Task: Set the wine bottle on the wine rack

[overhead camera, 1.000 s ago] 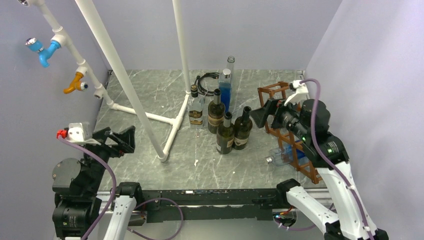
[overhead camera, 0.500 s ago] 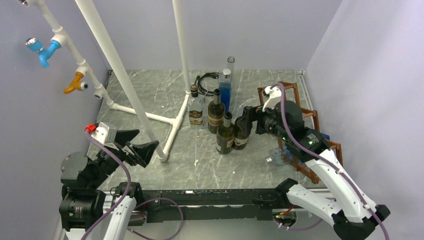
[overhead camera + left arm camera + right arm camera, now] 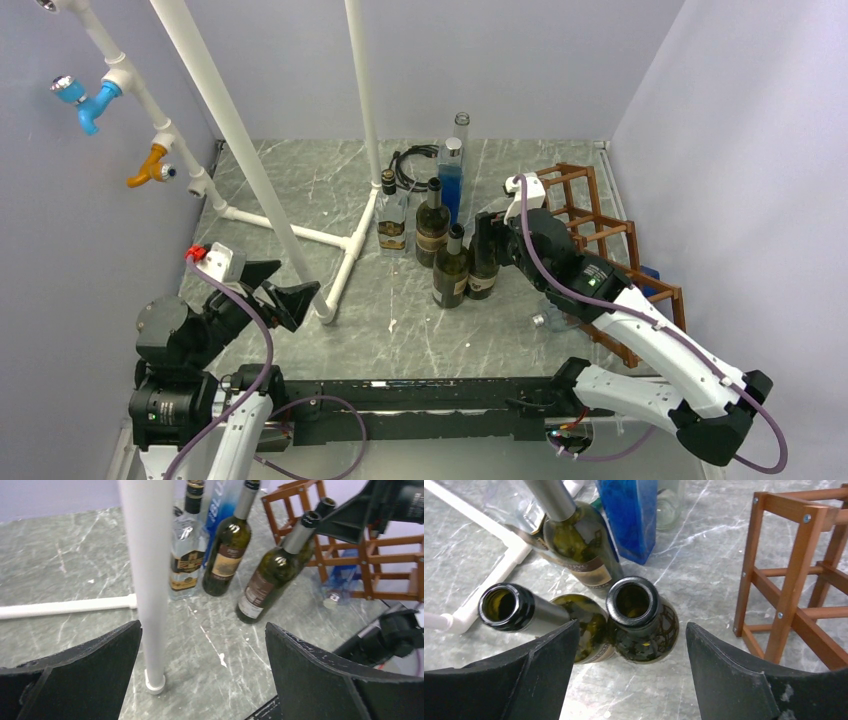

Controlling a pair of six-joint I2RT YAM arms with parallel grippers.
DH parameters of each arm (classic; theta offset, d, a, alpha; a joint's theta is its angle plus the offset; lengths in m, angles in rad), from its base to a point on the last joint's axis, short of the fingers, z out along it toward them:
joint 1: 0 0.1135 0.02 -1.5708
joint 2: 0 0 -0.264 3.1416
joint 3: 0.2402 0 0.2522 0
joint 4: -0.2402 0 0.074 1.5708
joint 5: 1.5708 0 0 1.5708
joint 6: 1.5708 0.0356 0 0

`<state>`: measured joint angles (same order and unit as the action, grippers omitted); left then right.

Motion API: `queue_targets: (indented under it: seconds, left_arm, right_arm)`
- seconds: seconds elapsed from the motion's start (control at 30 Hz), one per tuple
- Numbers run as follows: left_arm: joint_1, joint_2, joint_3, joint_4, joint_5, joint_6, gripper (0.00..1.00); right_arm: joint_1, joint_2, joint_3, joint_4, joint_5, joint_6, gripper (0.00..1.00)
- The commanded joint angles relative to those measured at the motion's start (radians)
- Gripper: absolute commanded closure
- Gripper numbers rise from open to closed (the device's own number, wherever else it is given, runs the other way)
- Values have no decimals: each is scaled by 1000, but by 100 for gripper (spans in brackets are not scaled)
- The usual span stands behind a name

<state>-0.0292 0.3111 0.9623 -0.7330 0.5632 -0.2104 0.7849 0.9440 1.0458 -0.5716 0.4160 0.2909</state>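
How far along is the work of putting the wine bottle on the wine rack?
Done: one clear bottle already lies in a low cell of the wine rack. In hand: the right gripper is open, with its fingers on either side of the top of a dark wine bottle, which stands upright and is not yet gripped. The left gripper is open and holds nothing. Left: grip, lift, and lay the bottle in a free cell.

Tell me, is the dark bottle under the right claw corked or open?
Open. The right wrist view looks straight into the hollow mouth of the dark bottle; no cork or cap shows. The right claw hangs open above it.
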Motion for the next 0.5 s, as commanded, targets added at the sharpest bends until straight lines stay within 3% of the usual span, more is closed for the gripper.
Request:
queue_targets:
  seconds: [0.0,0.47]
  left_arm:
    - [-2,-29,-48,-18,-150,34,1]
    - [-3,-86,-111,-14,-271,-26,1]
  right_arm:
    - [16,11,14,46,100,-5,20]
    - [24,41,-77,195,191,-44,25]
